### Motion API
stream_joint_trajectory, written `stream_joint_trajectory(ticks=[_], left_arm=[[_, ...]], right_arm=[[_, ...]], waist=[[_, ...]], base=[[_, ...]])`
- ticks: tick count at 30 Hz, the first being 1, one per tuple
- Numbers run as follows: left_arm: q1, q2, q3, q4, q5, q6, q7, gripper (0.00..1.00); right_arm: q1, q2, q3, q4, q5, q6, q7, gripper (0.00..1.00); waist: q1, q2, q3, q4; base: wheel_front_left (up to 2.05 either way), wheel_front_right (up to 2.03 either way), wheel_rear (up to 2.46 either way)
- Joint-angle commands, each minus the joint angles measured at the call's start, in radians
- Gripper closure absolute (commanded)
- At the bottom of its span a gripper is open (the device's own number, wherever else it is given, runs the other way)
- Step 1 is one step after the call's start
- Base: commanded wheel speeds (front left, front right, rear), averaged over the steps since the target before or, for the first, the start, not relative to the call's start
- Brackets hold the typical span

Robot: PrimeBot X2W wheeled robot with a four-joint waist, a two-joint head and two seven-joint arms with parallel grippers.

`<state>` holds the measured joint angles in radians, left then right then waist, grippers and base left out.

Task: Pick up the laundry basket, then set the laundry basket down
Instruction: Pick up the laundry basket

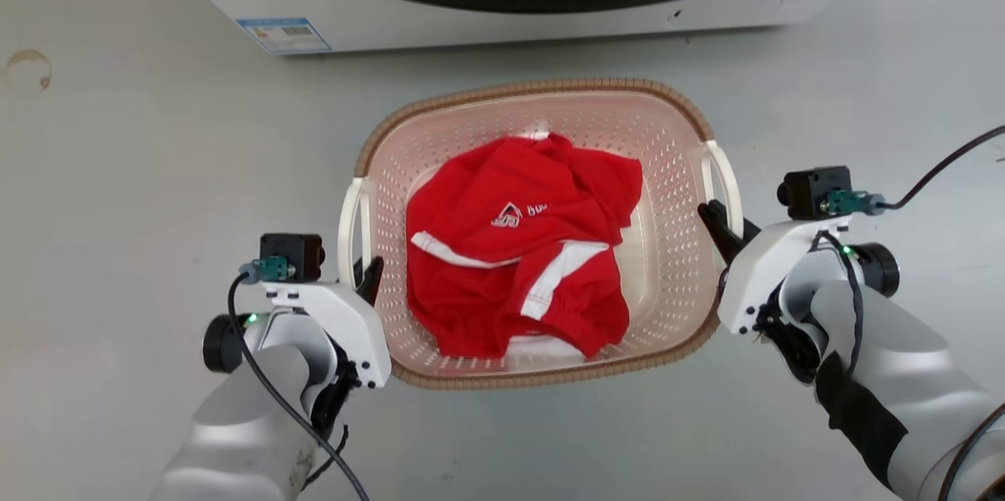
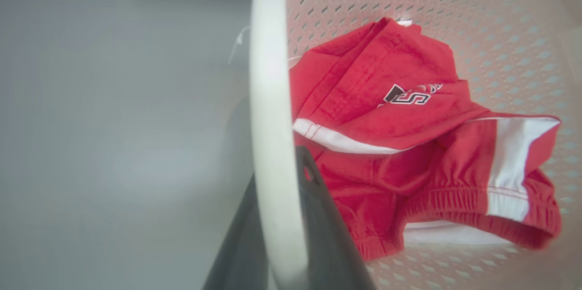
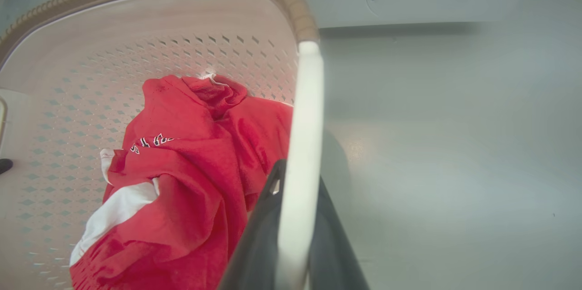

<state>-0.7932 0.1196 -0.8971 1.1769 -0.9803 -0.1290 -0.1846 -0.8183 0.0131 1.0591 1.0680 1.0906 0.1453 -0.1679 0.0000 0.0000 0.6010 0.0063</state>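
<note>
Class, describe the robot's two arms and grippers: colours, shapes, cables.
Both arms have pale grey forearms and white wrist housings. The left gripper and right gripper each carry dark tapered fingers, a black camera box, teal plug, black cable and green light.

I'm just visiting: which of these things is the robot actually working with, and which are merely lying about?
Part of the job:
- laundry basket
- left gripper, clamped on its left handle
- right gripper, clamped on its right handle

Just there:
- red garment inside the basket
- washing machine
- blue label
- floor stain
</note>
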Motion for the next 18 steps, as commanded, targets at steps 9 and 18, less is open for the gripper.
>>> stream_joint_trajectory(ticks=[9, 18], left_arm=[[0.122, 0.108, -0.008, 0.036, -0.065, -0.002, 0.049, 1.00], [0.190, 0.123, -0.047, 0.037, -0.095, -0.002, 0.107, 1.00]], right_arm=[[0.109, -0.071, 0.015, 0.074, 0.055, -0.015, -0.007, 1.00], [0.170, -0.065, 0.048, 0.081, 0.084, -0.015, 0.008, 1.00]], waist=[[0.0000, 0.0000, -0.155, -0.003], [0.0000, 0.0000, -0.301, -0.017]], base=[[0.00, 0.00, 0.00], [0.00, 0.00, 0.00]])
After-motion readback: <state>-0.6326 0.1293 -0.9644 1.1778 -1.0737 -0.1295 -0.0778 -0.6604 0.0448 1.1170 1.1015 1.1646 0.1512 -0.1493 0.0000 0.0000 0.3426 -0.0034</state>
